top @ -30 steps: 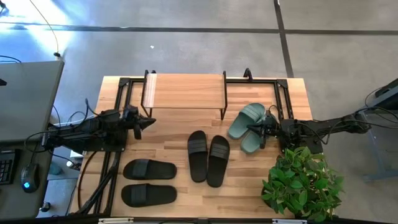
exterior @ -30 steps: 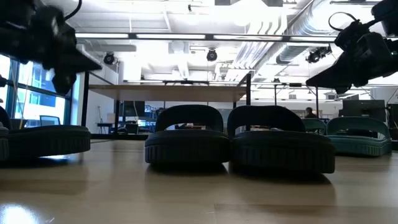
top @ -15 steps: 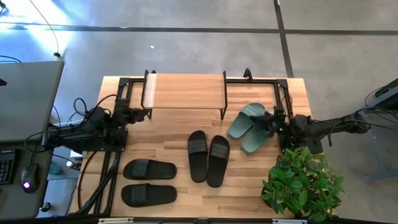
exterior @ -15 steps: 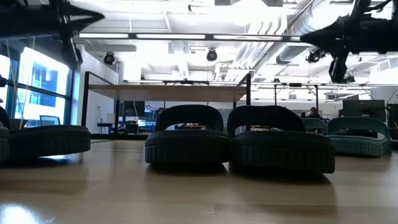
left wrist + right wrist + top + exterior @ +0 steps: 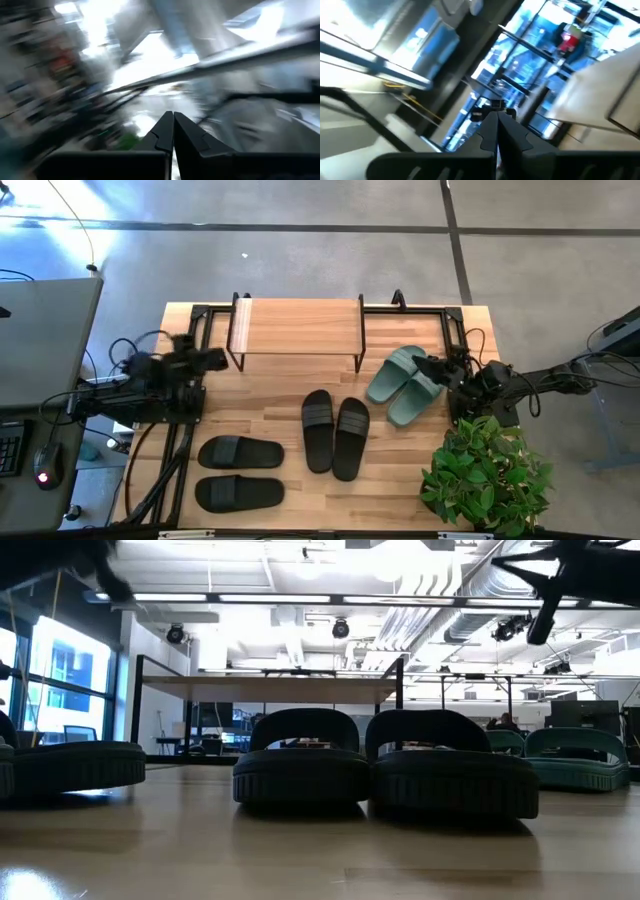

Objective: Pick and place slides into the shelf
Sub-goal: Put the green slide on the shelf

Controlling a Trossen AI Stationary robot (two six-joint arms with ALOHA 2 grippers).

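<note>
Slides lie across my table, none on the shelf (image 5: 298, 328), which stands at the far edge of the tabletop (image 5: 270, 405). My left gripper (image 5: 173, 131) hovers near the shelf's left end, fingers pressed together on nothing. My right gripper (image 5: 498, 131), jaws likewise closed and empty, is raised high over the edge of the sage-green pair (image 5: 403, 385), right of the shelf. One black pair (image 5: 334, 433) rests mid-table, toes toward the shelf; the other black pair (image 5: 240, 471) lies sideways at front left. A potted plant (image 5: 486, 471) fills the front right corner.
</note>
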